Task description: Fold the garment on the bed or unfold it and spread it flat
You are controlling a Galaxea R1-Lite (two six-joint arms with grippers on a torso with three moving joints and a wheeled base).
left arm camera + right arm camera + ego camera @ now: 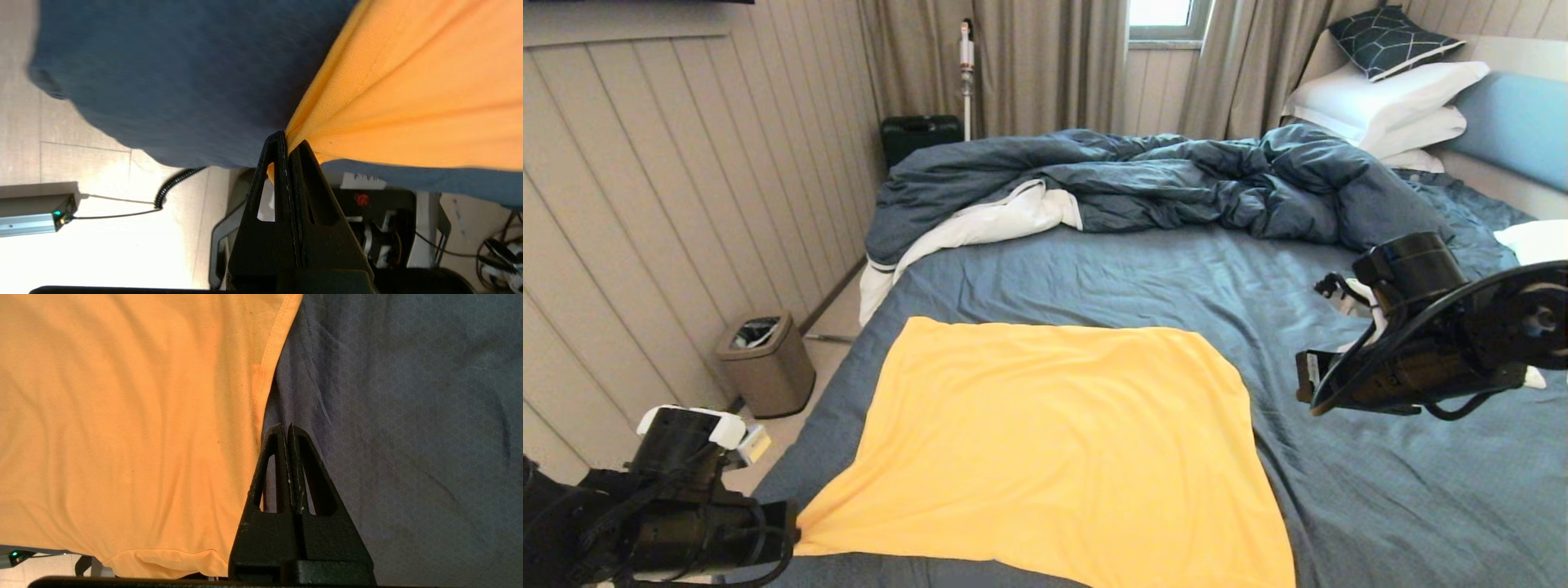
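Where the near left corner of the T-shirt (408,77) bunches into a point, the left gripper (288,143) has its fingers (278,171) pressed together on the cloth, at the bed's (1380,506) near left edge, over the floor. The shirt lies spread on the blue sheet in the near part of the bed, pulled taut toward that corner, its hem showing at the right side. The right gripper (287,430) hangs above the sheet just beside the shirt's right edge, fingers (300,465) closed on nothing. Behind lie a crumpled dark duvet (1160,184), white pillows (1388,102) and a patterned cushion (1392,41). A small bin (766,363) stands on the floor by the wall. No writing is legible.
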